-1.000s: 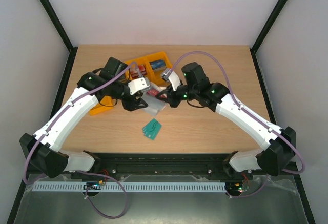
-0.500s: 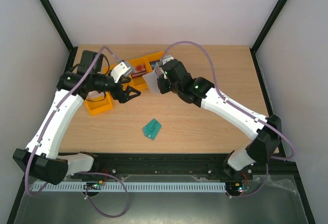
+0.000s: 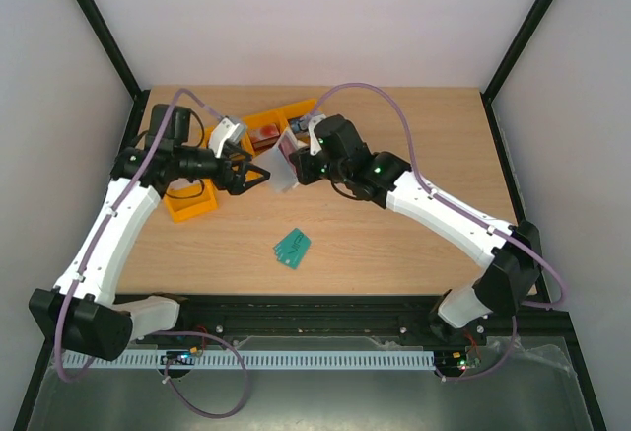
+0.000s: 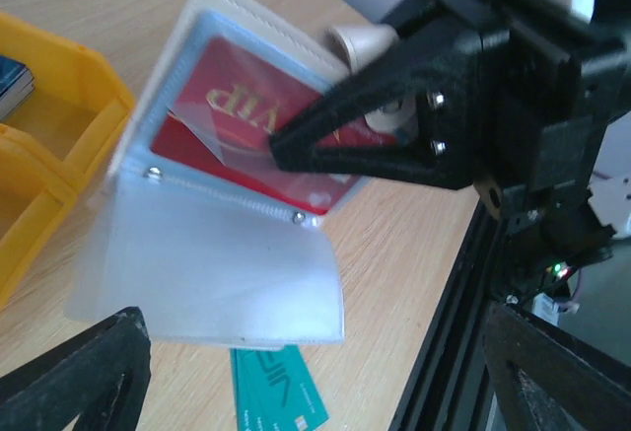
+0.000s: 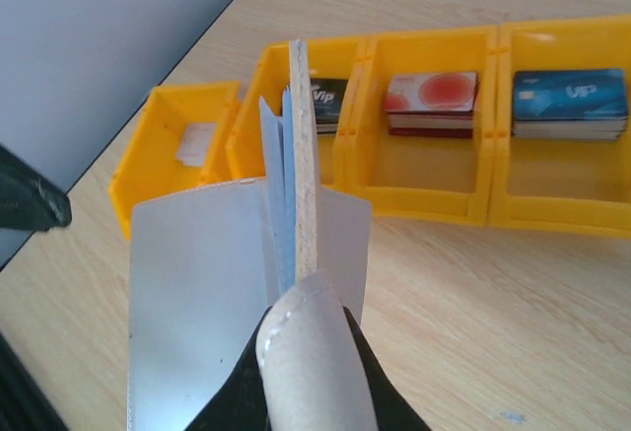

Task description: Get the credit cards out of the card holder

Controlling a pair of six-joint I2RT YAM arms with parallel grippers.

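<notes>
Right end effector (image 3: 296, 162) is clamping the card holder (image 4: 217, 263) upright and open, so it's presenting the dark red card (image 4: 232, 86). Left end effector (image 3: 258, 177), released wide, is facing the holder's pocket side.

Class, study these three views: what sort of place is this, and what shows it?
Probably a lab robot test cell: a left arm and right arm bolted at the edge of a wooden table, plain white walls closing it in, and yellow bins of stacked cards.
</notes>
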